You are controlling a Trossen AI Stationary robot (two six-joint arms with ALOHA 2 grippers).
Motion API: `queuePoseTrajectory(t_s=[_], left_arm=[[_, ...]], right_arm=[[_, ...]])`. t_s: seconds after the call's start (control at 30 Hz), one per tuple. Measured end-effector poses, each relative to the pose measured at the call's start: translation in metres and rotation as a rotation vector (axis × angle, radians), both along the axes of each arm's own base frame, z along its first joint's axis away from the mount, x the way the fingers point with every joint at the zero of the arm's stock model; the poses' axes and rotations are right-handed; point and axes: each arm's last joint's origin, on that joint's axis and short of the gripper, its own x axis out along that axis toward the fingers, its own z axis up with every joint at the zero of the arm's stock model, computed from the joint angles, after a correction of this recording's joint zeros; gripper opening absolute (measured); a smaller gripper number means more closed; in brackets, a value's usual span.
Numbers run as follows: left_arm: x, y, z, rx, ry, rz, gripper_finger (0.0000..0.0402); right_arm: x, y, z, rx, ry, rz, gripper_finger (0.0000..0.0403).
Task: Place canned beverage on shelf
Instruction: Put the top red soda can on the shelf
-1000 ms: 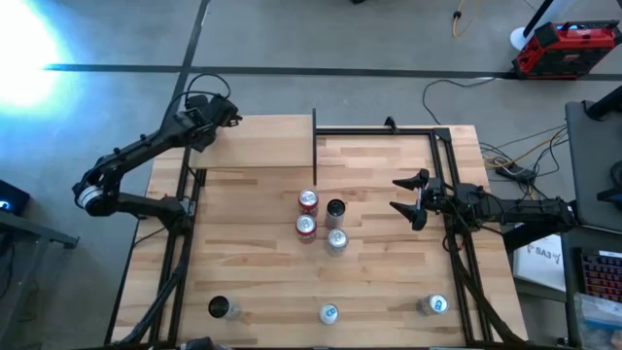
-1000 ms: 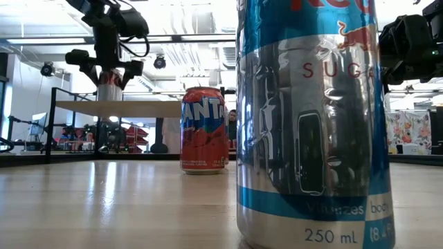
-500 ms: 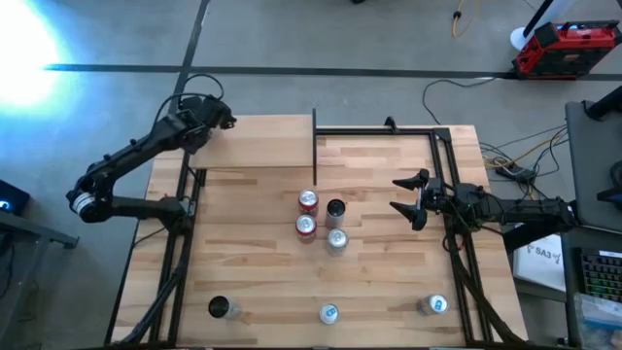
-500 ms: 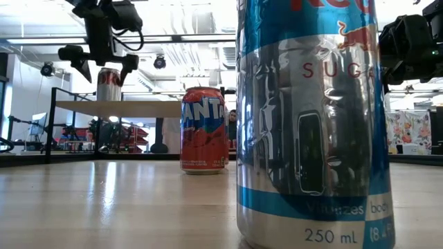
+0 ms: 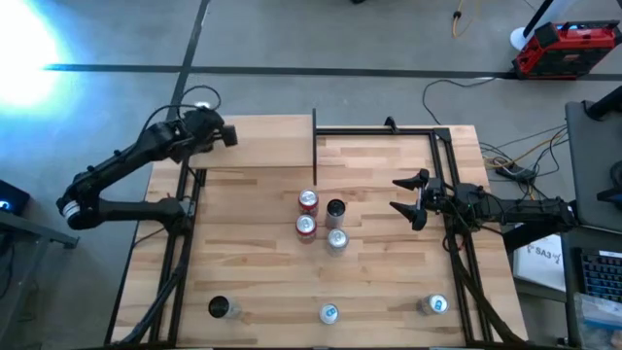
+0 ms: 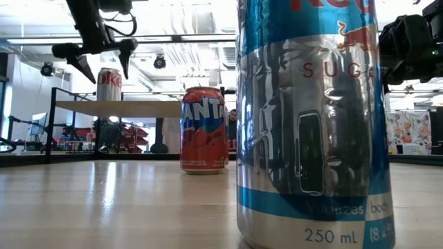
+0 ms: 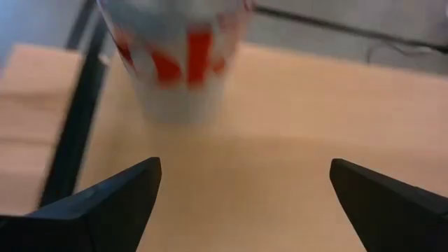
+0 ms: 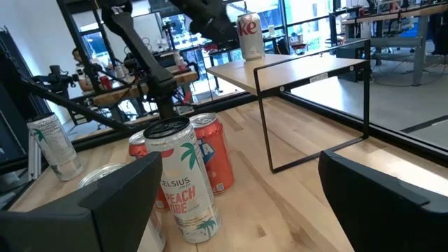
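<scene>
Two dark arms work over a striped butcher-block tabletop on a grey floor; the low view looks across it into a bright room with ceiling lights and cluttered benches. The shelf, a smooth pale board on a thin black frame, occupies the table's far left quarter, raised above the tabletop in the low view. The silver-and-red Coke can stands upright on the shelf near its left end, long axis vertical, its base flat on the board; the right wrist view shows it toward the shelf's far side. The left gripper hangs above and just in front of the can with its fingers spread apart and clear of it; the left wrist view shows the can ahead of the two parted fingers, untouched. To the can's right the board is bare as far as the upright black post at its inner edge. The right gripper waits near the table's right edge, fingers spread and holding nothing. Four cans cluster at mid-table, among them an orange Fanta can and a white Celsius can. A tall blue-and-silver can fills the low view's foreground.
</scene>
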Motion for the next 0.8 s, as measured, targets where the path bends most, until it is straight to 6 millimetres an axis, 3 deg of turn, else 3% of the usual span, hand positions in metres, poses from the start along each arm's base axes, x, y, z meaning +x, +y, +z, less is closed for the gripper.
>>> queuePoseTrajectory(t_s=[0.37, 0.57, 0.8], left_arm=[[0.040, -0.064, -0.005, -0.116, -0.060, -0.205, 0.0398], [0.070, -0.082, 0.004, -0.142, -0.022, -0.286, 0.0398], [0.119, -0.097, 0.015, -0.189, -0.018, -0.307, 0.0398]], right_arm=[[0.000, 0.000, 0.000, 0.000, 0.000, 0.000, 0.0368], [0.000, 0.000, 0.000, 0.000, -0.001, 0.000, 0.0368], [0.000, 0.000, 0.000, 0.000, 0.000, 0.000, 0.0368]])
